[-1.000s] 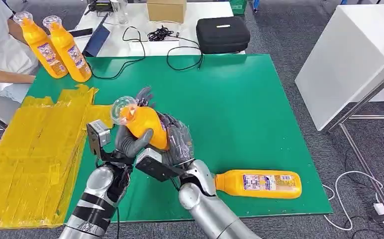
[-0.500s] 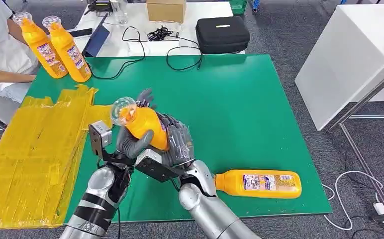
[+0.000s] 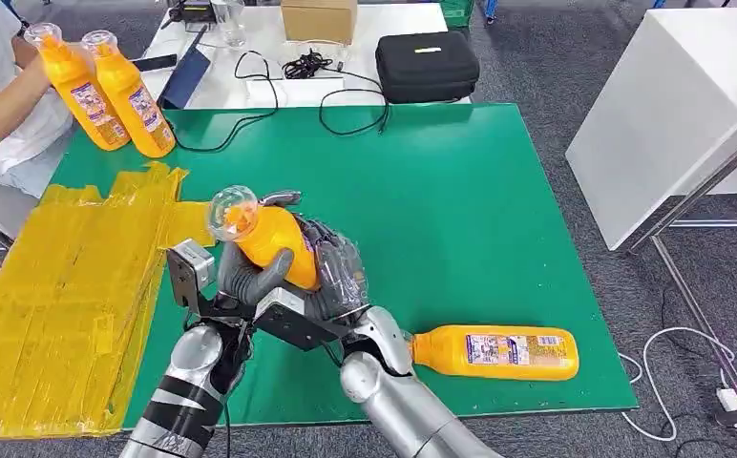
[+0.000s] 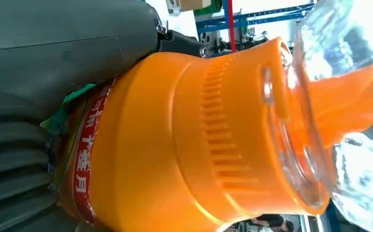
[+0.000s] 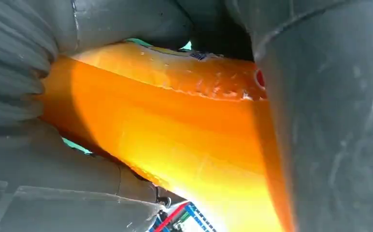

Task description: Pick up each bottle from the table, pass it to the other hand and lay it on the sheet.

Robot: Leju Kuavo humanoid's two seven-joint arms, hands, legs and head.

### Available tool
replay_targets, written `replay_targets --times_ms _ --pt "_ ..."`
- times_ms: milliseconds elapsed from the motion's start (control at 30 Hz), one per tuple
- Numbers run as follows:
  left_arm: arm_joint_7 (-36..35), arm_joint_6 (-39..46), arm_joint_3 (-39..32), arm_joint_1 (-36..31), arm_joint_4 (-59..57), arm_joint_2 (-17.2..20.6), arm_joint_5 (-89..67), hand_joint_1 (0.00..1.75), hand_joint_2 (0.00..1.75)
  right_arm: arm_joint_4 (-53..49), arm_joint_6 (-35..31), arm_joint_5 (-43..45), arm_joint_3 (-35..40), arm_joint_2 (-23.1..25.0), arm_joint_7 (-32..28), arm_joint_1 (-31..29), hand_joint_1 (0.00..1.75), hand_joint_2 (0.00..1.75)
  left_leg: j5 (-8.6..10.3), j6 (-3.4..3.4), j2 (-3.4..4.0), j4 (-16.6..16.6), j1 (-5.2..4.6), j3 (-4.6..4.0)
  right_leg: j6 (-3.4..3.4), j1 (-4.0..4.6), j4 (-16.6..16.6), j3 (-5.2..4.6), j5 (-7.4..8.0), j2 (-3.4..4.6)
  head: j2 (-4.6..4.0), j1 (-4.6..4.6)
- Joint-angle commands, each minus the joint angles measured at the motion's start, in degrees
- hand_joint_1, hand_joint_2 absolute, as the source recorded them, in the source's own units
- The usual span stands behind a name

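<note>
Two silver robot arms meet over the near-left part of a green mat [image 3: 460, 181], sharing one orange bottle [image 3: 274, 246] held in the air. The bottle is tilted, its clear domed cap [image 3: 232, 207] pointing up and towards the yellow sheet [image 3: 69, 305], which covers the left part of the mat. The left hand [image 3: 250, 277] wraps the bottle's upper body, its thick grey thumb across the front. The right hand [image 3: 331, 272] cups the same bottle from the far side, fingers curled against it. Both hands are grasping the bottle: this appears to be the handover itself.

The left wrist view shows the bottle's ribbed orange shoulder [image 4: 208, 140] and red-banded label close against the grey hand. The right wrist view shows the orange body [image 5: 175, 140] wedged between grey fingers.

A second orange bottle [image 3: 494, 352] lies on its side on the mat's near edge, to the right of the arms. Two more orange bottles [image 3: 107, 91] stand at the mat's far-left corner, beside a seated person's arm [image 3: 2, 119].

To do this step well, the left hand should likely firm its wrap around the body before the right hand lets go, since the bottle looks smooth and top-heavy in this tilt. The right fingers should then peel away without dragging the label. Then the bottle can swing left, low over the sheet, to be laid on its side.
</note>
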State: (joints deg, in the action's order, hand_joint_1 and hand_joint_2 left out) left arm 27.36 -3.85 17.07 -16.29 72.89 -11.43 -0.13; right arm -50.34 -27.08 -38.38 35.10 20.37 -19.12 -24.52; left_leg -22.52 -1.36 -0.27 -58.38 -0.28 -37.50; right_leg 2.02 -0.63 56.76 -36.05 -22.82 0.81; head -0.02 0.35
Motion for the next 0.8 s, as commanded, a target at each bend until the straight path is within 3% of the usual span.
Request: replay_targets --times_ms 33,233,267,300,667,800 --pt "-0.26 0.37 0.5 -2.62 -1.63 -0.7 -0.41 1.75 1.75 4.44 0.81 -0.44 3.6 -0.37 -0.38 -1.59 1.75 1.75 -0.15 0.11 -0.06 -0.03 0.12 0.36 -0.08 0.13 -0.05 0.43 -0.14 -0.16 0.0 -0.02" --pt "-0.1 0.63 0.23 -2.84 -2.16 -0.85 -0.33 1.75 1.75 3.9 -0.82 -0.02 2.66 -0.38 -1.11 -1.44 1.75 1.75 -0.08 0.07 -0.06 0.0 0.05 0.21 -0.04 0.06 -0.04 0.26 -0.09 -0.13 0.0 0.0" --pt "-0.08 0.67 0.16 -2.8 -2.19 -0.86 -0.31 1.75 1.75 3.19 -1.3 -0.14 2.21 -0.48 -1.34 -1.18 0.37 1.75 -0.13 0.1 -0.07 -0.01 0.1 0.32 -0.07 0.11 -0.06 0.39 -0.13 -0.16 0.0 0.0" --pt "-0.06 0.72 0.03 -2.69 -2.09 -0.85 -0.3 1.75 1.75 2.01 -1.86 -0.32 1.76 -0.65 -1.56 -0.75 0.0 1.75 -0.08 0.07 -0.09 -0.01 0.07 0.2 -0.05 0.08 -0.04 0.26 -0.09 -0.16 0.0 0.0" --pt "-0.07 1.45 -2.07 -1.45 -1.4 -0.49 -0.27 1.75 1.75 -8.42 -2.42 -1.48 -0.35 -3.31 -0.82 2.97 0.0 1.75 -0.1 0.08 -0.06 0.01 0.06 0.27 -0.05 0.07 -0.06 0.32 -0.1 -0.13 0.0 0.0" --pt "0.51 6.5 -4.69 -1.12 -1.11 -0.11 -3.03 1.75 1.75 -19.13 -4.39 -2.11 -1.73 -5.86 -1.23 7.21 0.0 1.75 -0.06 0.06 -0.05 0.01 0.07 0.16 -0.04 0.08 -0.06 0.21 -0.05 -0.11 0.0 0.0"
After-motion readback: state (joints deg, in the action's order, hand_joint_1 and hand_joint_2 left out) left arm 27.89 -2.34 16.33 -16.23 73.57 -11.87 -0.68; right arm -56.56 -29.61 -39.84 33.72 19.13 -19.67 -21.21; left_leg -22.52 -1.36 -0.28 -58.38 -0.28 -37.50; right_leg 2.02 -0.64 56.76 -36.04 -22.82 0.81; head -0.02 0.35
